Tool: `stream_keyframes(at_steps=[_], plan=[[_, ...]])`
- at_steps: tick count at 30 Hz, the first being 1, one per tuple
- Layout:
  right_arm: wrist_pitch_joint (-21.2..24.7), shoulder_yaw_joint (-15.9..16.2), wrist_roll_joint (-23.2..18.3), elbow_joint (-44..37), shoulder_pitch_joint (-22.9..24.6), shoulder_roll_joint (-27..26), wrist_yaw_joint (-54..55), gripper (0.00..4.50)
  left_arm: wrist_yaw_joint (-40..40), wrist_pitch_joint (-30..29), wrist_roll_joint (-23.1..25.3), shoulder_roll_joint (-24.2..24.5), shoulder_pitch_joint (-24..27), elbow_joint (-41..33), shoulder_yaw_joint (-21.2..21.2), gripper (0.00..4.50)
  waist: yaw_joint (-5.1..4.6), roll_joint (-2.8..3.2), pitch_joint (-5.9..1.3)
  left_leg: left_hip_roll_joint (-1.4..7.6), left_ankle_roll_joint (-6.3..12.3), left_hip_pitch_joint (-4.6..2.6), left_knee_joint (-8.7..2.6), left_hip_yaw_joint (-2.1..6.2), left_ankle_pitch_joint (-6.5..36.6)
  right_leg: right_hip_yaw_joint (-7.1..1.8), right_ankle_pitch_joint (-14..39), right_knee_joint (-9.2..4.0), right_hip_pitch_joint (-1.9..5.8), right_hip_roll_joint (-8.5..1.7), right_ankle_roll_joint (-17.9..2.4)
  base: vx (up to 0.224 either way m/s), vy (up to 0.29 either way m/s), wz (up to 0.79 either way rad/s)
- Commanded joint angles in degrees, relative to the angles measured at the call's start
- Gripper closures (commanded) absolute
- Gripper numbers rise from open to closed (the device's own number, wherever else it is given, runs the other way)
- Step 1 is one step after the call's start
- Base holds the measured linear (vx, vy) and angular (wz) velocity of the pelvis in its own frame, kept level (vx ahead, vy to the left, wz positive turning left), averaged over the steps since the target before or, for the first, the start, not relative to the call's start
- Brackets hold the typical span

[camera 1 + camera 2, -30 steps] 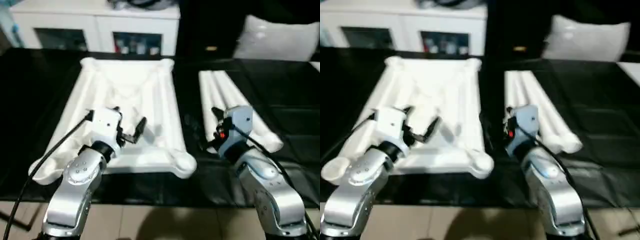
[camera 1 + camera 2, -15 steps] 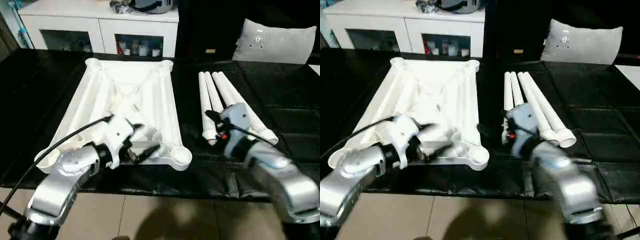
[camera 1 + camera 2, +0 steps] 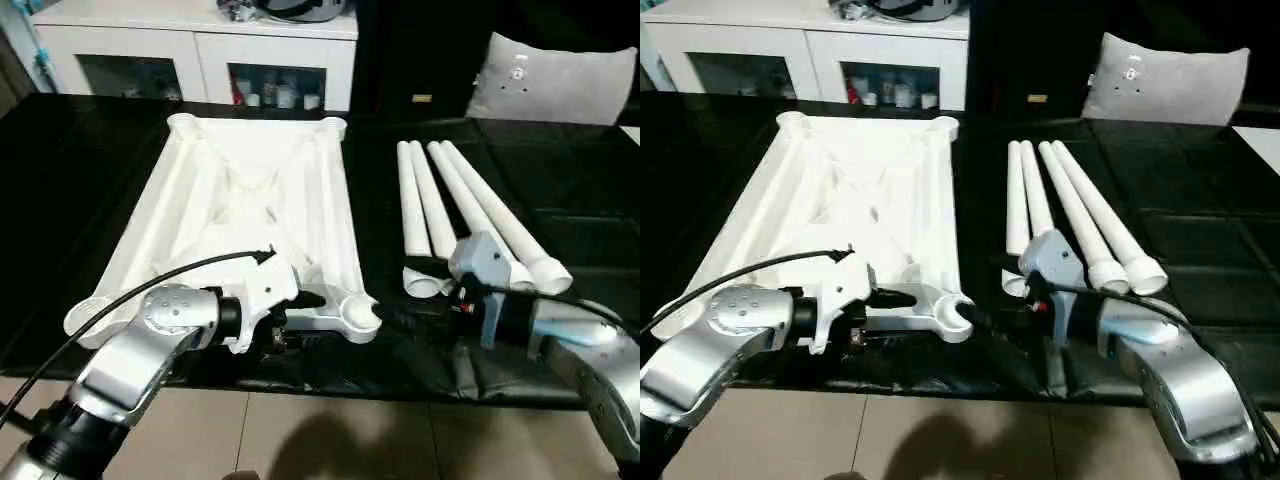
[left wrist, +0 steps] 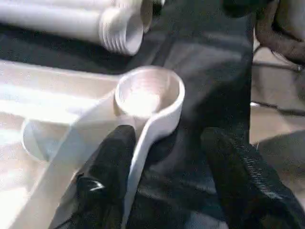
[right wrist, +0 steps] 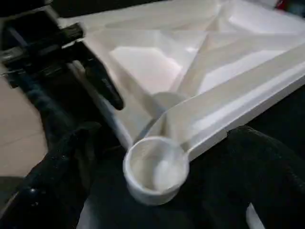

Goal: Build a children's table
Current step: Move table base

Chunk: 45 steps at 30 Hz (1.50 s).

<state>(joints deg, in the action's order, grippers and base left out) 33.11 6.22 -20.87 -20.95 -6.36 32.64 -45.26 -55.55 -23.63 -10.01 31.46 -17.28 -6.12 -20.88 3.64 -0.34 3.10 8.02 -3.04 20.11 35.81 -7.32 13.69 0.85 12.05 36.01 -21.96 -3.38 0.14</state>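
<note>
Assembly not started as far as I can see: table top (image 3: 255,215) lies upside down on the black mat (image 3: 590,215), ribbed underside up, and the visible corner sockets are empty. All four legs (image 3: 470,215) lie loose in a row just beside the top, on its right, threaded ends toward the robot; none fitted.

Left gripper (image 4: 167,176) is at the near edge of the top by the near-right socket (image 4: 150,95). Fingers (image 4: 107,181) straddle the edge rim, one over the ribbed side, one out over the mat, part open; can't tell whether they pinch the rim.

Right gripper (image 3: 1005,285) sits between that socket and the near ends of the legs, fingers spread wide, holding nothing.

Left to do, my read: pick each leg, seat it in a socket, four times, then flip the table upright
</note>
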Motion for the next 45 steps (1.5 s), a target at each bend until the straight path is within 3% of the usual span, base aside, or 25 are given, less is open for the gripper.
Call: stream_keyframes(at_steps=[1,5,9,19,22,23,30,37,43,45], plan=[[0.2,0.3,-0.3,-2.0,0.3,0.8,-0.2,0.0,-0.7,0.9,0.8,0.3,-1.3,1.2,-0.8,2.1,0.25,-0.34,-2.85,3.89,2.0,0.3,-5.16,0.68,5.0,-2.3,8.8,-4.23,2.48,-4.37,-12.1,0.0,0.0,0.0],[0.5,0.6,-0.1,-2.3,1.0,0.9,-0.5,0.0,-1.0,2.4,2.1,-0.4,-2.8,5.1,-1.4,2.48,0.2,-0.47,-2.76,3.86,1.91,0.34,-5.21,0.66,5.5,-2.33,9.8,-4.36,2.49,-4.42,-12.1,0.0,0.0,0.0],[0.5,1.1,0.3,-2.6,1.5,0.8,-0.2,0.0,-1.6,4.1,3.3,-0.7,-4.0,8.6,-1.8,2.84,0.27,-0.08,-2.86,3.9,1.69,0.35,-5.21,0.75,5.2,-2.36,8.9,-4.26,2.47,-4.5,-12.1,0.0,0.0,0.0],[1.8,2.3,-0.1,-3.6,2.2,2.3,-1.4,0.0,-3.6,7.6,6.9,0.6,-6.7,15.7,-3.5,3.66,0.15,-0.18,-2.8,4.06,1.52,0.31,-5.3,0.79,6.0,-2.41,8.5,-4.29,2.59,-4.65,-12.6,0.0,0.0,0.0],[2.2,2.7,-0.2,-3.8,2.3,2.7,-1.8,0.0,-3.9,7.9,6.8,0.4,-7.2,16.9,-3.1,3.78,0.23,-0.21,-2.84,4.11,1.68,0.26,-5.28,0.78,5.6,-2.43,8.0,-4.22,2.55,-4.71,-12.8,0.0,0.0,0.0],[2.5,2.8,-0.4,-4.0,2.2,2.7,-2.0,0.0,-4.2,7.5,5.8,0.0,-7.3,17.3,-2.4,4.01,0.23,-0.16,-2.85,4.16,1.57,0.24,-5.3,0.79,5.5,-2.41,7.8,-4.18,2.56,-4.77,-13.1,0.0,0.0,0.0],[2.8,3.1,0.0,-3.0,1.7,2.3,-1.0,0.0,-3.0,8.7,5.4,-2.1,-8.7,20.9,-0.4,4.42,-0.01,-0.62,-2.8,4.13,1.8,0.39,-5.26,0.68,5.2,-2.43,7.6,-4.26,2.67,-4.85,-13.6,0.0,0.0,0.0],[3.6,2.8,-0.3,-2.7,0.6,0.9,0.4,0.0,-2.3,10.2,6.4,-2.5,-10.0,23.3,0.2,4.46,-0.27,-0.55,-2.84,4.05,2.0,0.36,-5.19,0.63,4.3,-2.43,7.7,-4.31,2.58,-4.77,-13.3,0.0,0.0,0.0],[4.7,1.9,-1.2,-1.7,-1.4,-2.5,3.3,0.0,-3.5,15.5,6.9,-1.7,-10.6,25.1,0.4,4.46,-0.32,-0.57,-2.91,4.2,1.58,0.24,-5.29,0.61,4.2,-2.43,6.7,-4.09,2.48,-4.84,-13.5,0.0,0.0,0.0],[4.3,0.4,-1.3,-0.4,-3.5,-5.1,6.2,0.0,-4.7,14.5,4.5,-1.6,-9.7,22.6,1.9,4.05,-0.25,-0.51,-3.02,4.22,1.48,0.17,-5.22,0.55,3.3,-2.4,5.4,-3.9,2.47,-4.93,-14.1,0.0,0.0,0.0]])
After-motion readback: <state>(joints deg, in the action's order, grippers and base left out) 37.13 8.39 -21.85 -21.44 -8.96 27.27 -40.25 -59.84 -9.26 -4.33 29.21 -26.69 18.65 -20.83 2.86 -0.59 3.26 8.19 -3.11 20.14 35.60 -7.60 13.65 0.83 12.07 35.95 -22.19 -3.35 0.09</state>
